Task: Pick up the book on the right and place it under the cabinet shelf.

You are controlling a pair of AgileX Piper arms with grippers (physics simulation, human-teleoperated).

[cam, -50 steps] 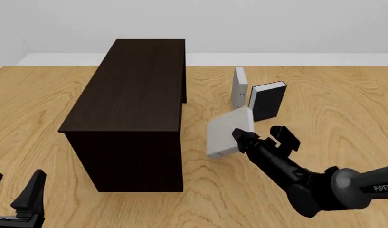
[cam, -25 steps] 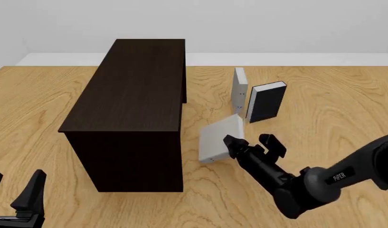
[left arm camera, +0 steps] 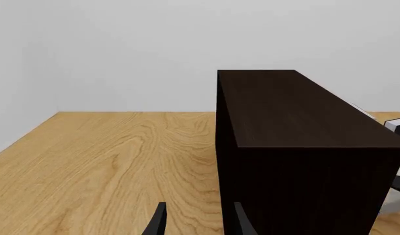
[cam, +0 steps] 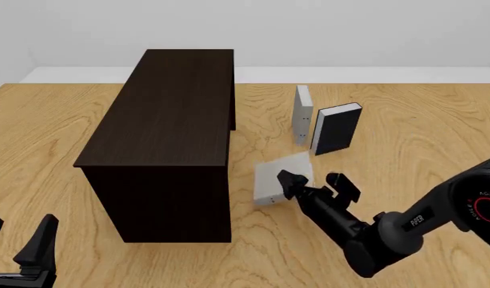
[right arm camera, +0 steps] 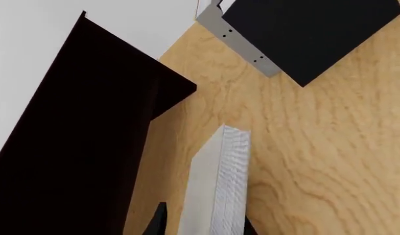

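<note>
Right tool (cam: pixel 310 181) grips a light-grey book (cam: pixel 278 179) at centre frame, low over the table (cam: pixel 436 132) just right of the dark cabinet shelf (cam: pixel 168 120); tilted so, it could jam against the cabinet's side, while the left tool (cam: pixel 21 243) waits spread wide at lower left.

Right gripper (cam: pixel 318 180) apparently clamped; left gripper (cam: pixel 19 240) parted, idle.

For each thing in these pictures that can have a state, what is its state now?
light-grey book: held off upright, tilted, beside the cabinet.
cabinet: standing on the table.
black book: upright.
grey book: upright.
right gripper: shut on the light-grey book.
left gripper: open, holding nothing.
</note>
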